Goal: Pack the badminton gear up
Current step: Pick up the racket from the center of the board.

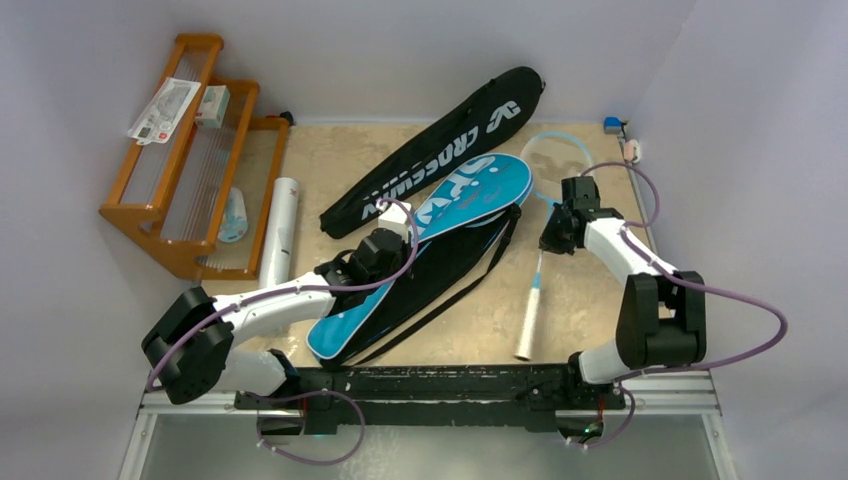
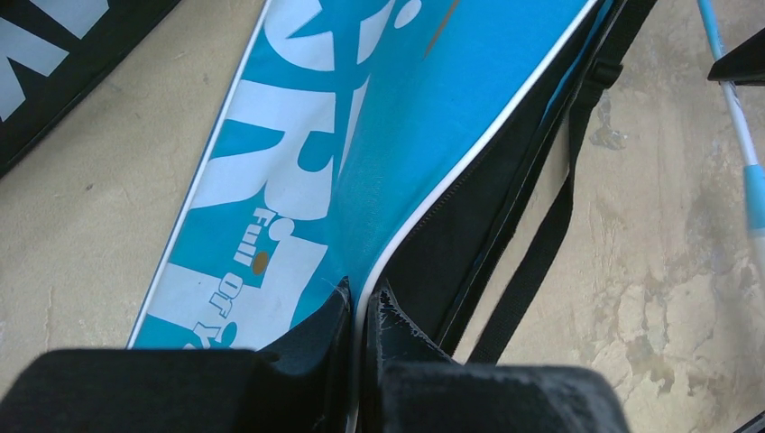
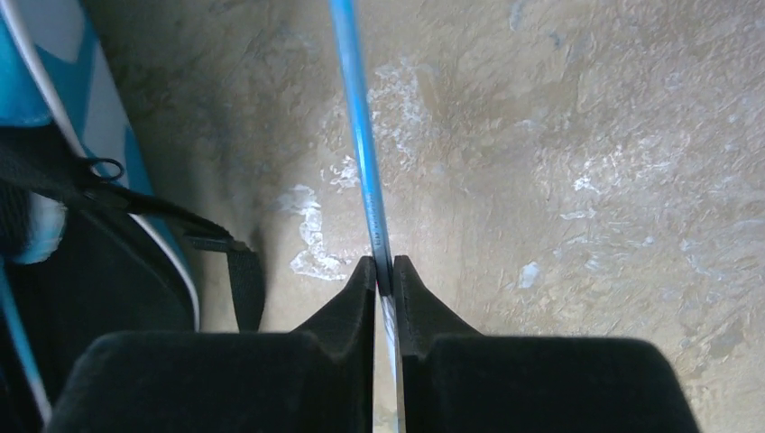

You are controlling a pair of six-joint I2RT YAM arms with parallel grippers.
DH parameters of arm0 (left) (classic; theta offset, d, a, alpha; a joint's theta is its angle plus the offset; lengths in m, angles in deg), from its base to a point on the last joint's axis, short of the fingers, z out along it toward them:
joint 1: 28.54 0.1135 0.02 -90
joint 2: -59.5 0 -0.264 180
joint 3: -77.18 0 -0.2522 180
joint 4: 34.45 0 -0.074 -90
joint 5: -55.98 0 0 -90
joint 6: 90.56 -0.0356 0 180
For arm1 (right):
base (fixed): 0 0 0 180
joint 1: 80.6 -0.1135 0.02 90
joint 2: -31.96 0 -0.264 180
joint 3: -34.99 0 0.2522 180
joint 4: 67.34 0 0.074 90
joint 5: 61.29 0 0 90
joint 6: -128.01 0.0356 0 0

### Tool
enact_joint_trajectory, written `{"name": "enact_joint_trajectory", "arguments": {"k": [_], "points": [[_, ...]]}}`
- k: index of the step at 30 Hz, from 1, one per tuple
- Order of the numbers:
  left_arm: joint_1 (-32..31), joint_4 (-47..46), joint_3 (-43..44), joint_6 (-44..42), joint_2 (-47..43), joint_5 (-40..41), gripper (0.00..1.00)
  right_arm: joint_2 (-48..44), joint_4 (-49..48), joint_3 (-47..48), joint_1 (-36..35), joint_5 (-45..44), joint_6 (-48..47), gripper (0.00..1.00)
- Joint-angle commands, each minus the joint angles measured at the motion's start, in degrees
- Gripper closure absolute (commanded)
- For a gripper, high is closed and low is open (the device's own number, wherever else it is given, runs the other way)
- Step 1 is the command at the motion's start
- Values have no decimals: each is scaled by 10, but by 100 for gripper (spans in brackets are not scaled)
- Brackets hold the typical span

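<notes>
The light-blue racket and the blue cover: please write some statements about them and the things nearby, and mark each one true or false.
1. The right claw is closed on the thin shaft of the light-blue racket. True.
2. The left claw hangs open above the blue cover. False: it is closed on the cover's white-piped edge.
3. The white tube lies beside the orange rack. True.
4. The light-blue racket is packed inside the blue cover. False: it is outside the cover, to its right, with shaft and handle in plain sight.
</notes>
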Motion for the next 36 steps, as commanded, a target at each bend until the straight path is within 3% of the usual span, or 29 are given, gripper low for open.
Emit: {"name": "enact_joint_trajectory", "arguments": {"k": [1, 5, 14, 22, 32, 36], "points": [[3, -39, 0, -7, 0, 3, 100, -26, -5, -8, -3, 27, -6, 98], [3, -39, 1, -8, 2, 2, 100, -37, 0, -20, -4, 26, 11, 96], [3, -42, 1, -9, 5, 5, 100, -32, 89, 7, -3, -65, 94, 100], [3, -44, 1, -11, 11, 13, 100, -58, 149, 32, -3, -74, 79, 100], [3, -49, 4, -17, 23, 15, 100, -125, 149, -19, -3, -64, 74, 100], [3, -40, 21, -16, 39, 1, 100, -140, 221, 10, -3, -98, 82, 100]]}}
